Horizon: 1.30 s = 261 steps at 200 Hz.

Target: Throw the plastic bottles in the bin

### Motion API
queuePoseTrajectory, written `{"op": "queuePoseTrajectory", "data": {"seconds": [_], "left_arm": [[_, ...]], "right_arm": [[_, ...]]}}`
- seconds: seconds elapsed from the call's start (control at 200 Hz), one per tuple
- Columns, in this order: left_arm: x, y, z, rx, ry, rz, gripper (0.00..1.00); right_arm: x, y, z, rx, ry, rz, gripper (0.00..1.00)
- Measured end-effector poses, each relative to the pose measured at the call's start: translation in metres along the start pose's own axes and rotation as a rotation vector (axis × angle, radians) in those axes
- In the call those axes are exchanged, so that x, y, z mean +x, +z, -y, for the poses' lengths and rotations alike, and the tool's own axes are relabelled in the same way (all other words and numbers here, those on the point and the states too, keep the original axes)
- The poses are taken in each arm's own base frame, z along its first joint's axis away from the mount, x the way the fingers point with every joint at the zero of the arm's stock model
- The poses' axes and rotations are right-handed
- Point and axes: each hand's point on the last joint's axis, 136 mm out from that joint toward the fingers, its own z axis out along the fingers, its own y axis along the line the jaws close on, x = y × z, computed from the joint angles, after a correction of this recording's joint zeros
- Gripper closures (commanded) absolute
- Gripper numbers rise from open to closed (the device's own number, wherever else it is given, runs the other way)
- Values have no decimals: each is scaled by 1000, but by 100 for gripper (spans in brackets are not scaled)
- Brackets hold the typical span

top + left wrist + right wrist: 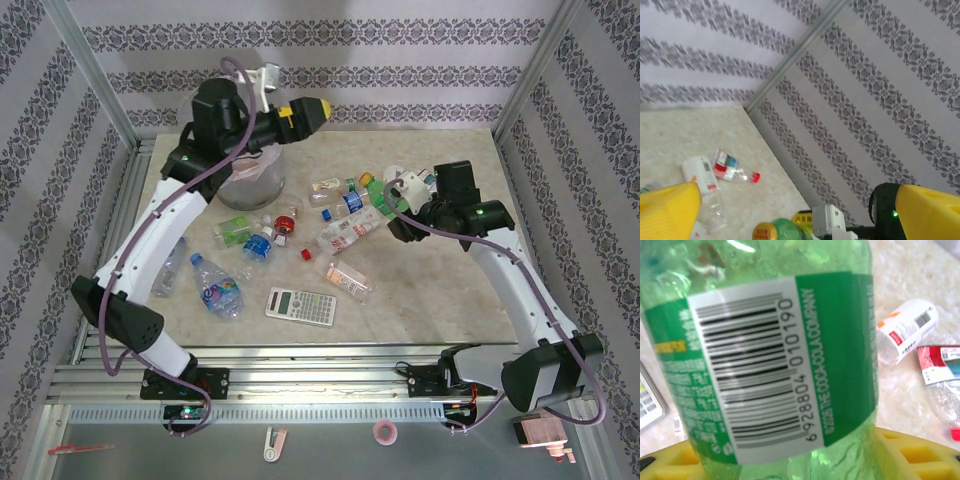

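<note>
- The right gripper (pixel 800 462) is found pinched on a green bottle (pixel 790 365). Its yellow fingers (pixel 912 452) are pressed against the bottle's sides, below the barcode label.
- This gripper and its bottle are seen towards the right edge of the table (pixel 440 290), at the right end of the scatter of bottles. The bottle is lifted off the surface.
- The left gripper (pixel 312 112) is held fully spread, with nothing between its fingers. It is raised near the far edge, just beyond the bin (pixel 250 185).
- The bin is placed in the far left part of the table and is partly covered by the left arm.
- The other plastic bottles (pixel 345 228) are lying across the middle of the table, between the bin and the right gripper. Two more are noted nearer the left edge.
- A calculator (pixel 300 305) is lying flat close to the near edge, just beside one clear bottle.
</note>
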Motion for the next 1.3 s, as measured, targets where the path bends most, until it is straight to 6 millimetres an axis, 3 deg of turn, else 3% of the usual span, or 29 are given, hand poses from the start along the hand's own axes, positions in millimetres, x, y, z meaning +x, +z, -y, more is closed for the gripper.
{"op": "queuePoseTrajectory", "data": {"seconds": [0.19,0.36,0.929,1.304], "left_arm": [[41,38,-8,4,-94,-105,5],[60,54,-10,3,-147,-151,6],[98,86,-11,14,-188,-222,17],[101,94,-1,41,-154,-232,45]], "right_arm": [[-24,-15,-3,-4,37,116,61],[-37,-20,-5,-25,72,175,61],[-53,-30,-18,-104,131,250,61],[-53,-30,-20,-121,148,249,61]]}}
